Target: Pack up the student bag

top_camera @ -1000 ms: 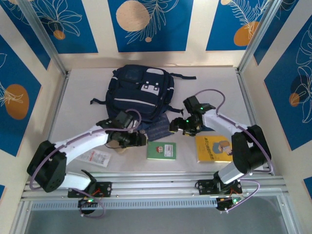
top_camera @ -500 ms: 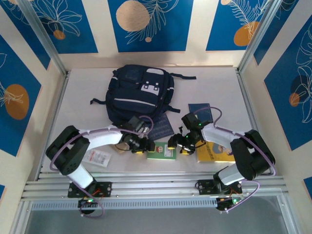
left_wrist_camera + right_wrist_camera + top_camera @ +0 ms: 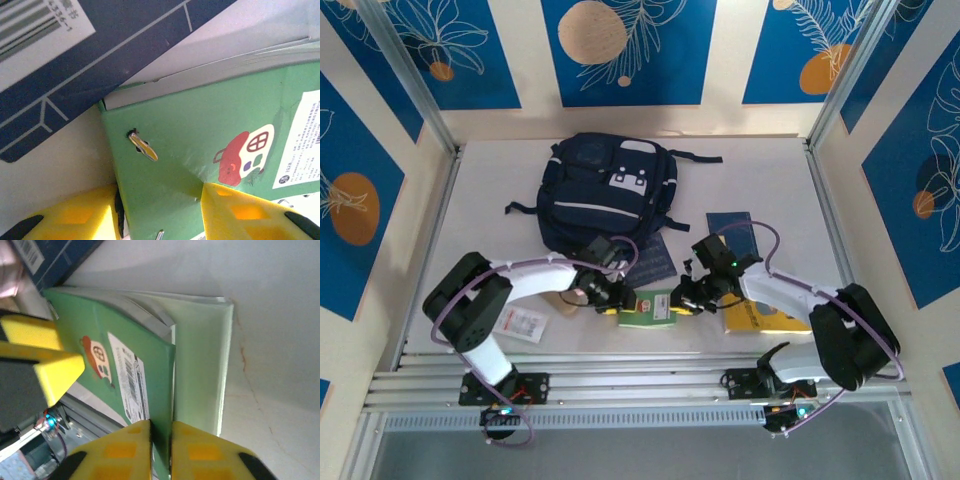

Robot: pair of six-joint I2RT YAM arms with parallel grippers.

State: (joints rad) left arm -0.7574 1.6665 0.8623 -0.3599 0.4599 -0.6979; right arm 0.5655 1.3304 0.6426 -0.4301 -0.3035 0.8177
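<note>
The right end effector [image 3: 160, 426] is clenched on the cover edge of a thin green paper booklet [image 3: 650, 310], the left end effector [image 3: 160, 195] is released astride its other end, and the large navy-blue fabric student bag [image 3: 605, 190] lies beyond both on the worktop [image 3: 770, 170]; this looks like the pickup step, which next calls for a level lift toward the bag.

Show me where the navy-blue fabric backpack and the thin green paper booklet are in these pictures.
navy-blue fabric backpack [image 3: 605, 195], top external view, middle of its front face.
thin green paper booklet [image 3: 200, 135], left wrist view, bare green cover.
</note>
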